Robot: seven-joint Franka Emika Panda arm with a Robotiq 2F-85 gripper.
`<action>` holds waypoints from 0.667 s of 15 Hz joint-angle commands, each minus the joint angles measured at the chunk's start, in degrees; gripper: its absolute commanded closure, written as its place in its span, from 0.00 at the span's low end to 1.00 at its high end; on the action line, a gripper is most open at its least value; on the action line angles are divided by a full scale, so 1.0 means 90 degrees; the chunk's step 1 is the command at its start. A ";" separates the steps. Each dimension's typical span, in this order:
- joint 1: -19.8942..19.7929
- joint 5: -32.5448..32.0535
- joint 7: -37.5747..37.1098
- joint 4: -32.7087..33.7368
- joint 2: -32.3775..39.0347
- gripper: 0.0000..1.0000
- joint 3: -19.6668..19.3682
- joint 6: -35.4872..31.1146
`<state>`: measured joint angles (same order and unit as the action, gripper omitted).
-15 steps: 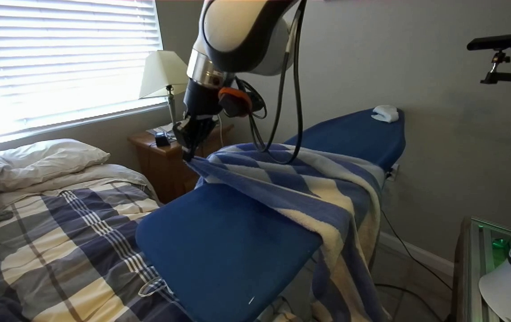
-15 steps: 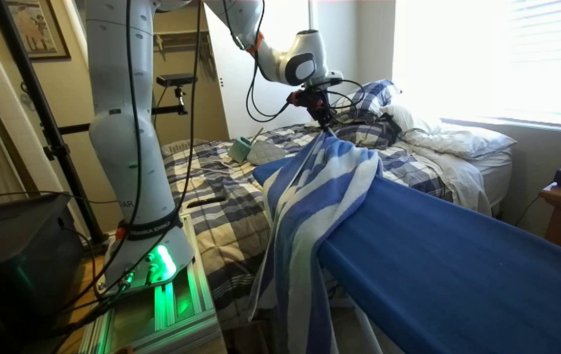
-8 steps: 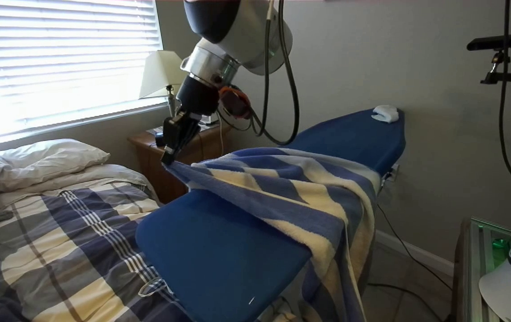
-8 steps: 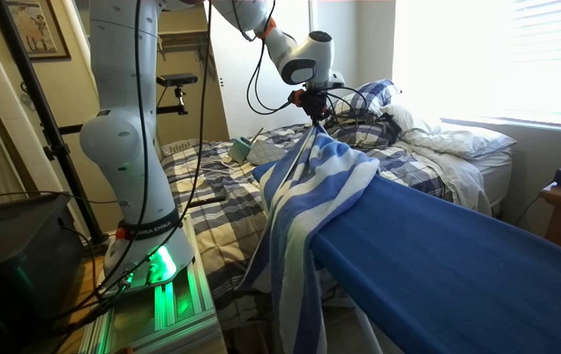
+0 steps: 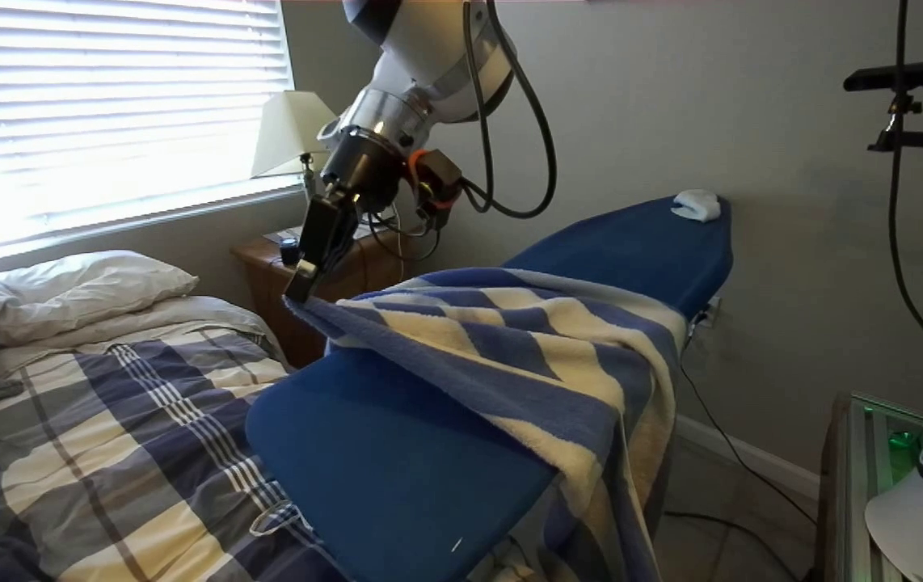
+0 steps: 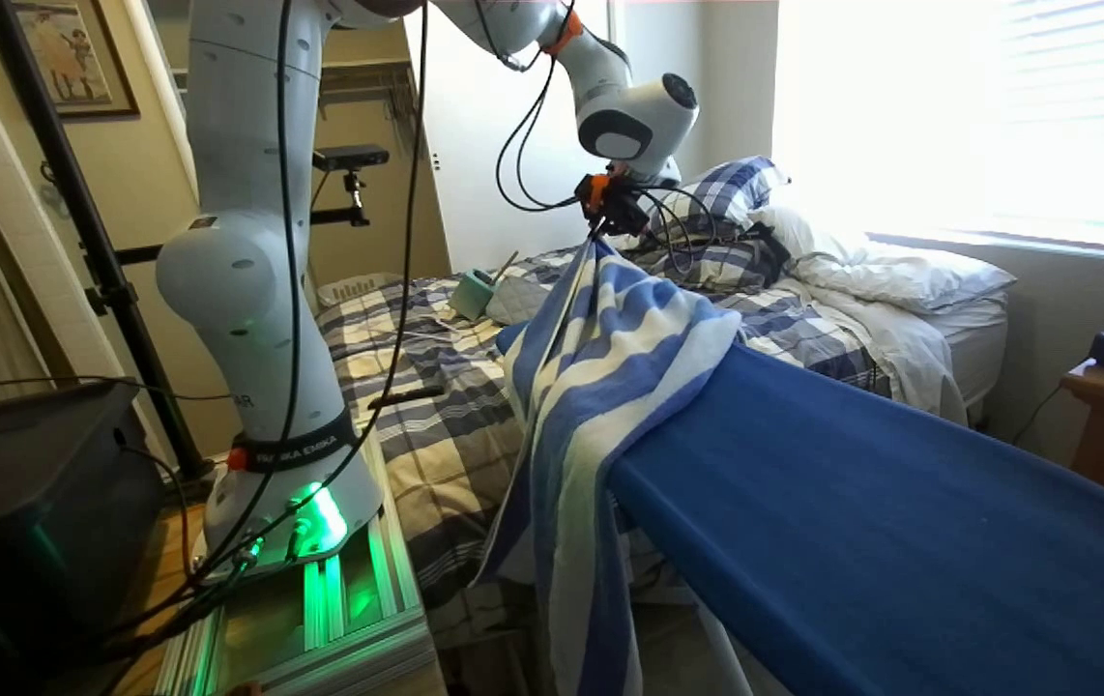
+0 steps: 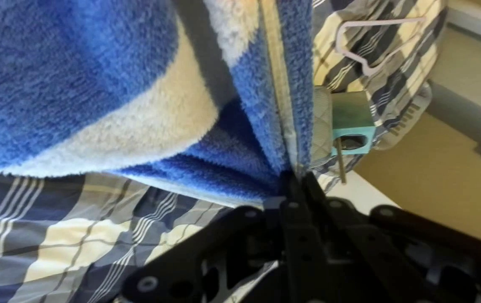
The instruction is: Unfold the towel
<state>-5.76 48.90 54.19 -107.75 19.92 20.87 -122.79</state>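
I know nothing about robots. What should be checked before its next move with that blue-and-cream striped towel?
1. Black two-fingered gripper shut on the soft blue-and-cream striped towel: ok.
2. Towel spread flat: not ok, bunched in folds.
3. Towel supported by the padded blue ironing board: ok, though part hangs off.
4. Hanging end off the tiled floor: cannot tell, cut off in both exterior views.
5. Small white bundle apart from the towel: ok.
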 commanded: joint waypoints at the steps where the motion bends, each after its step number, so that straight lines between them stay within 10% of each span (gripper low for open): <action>1: 0.0179 0.0527 0.0294 0.0585 0.0336 0.99 -0.0372 0.1332; 3: 0.0450 0.0496 -0.0065 0.0552 0.0313 0.69 -0.0652 0.0938; 10: 0.1233 -0.0949 -0.1759 0.0060 -0.0008 0.22 -0.1376 -0.1227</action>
<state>2.98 46.00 45.81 -104.87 21.92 10.71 -128.94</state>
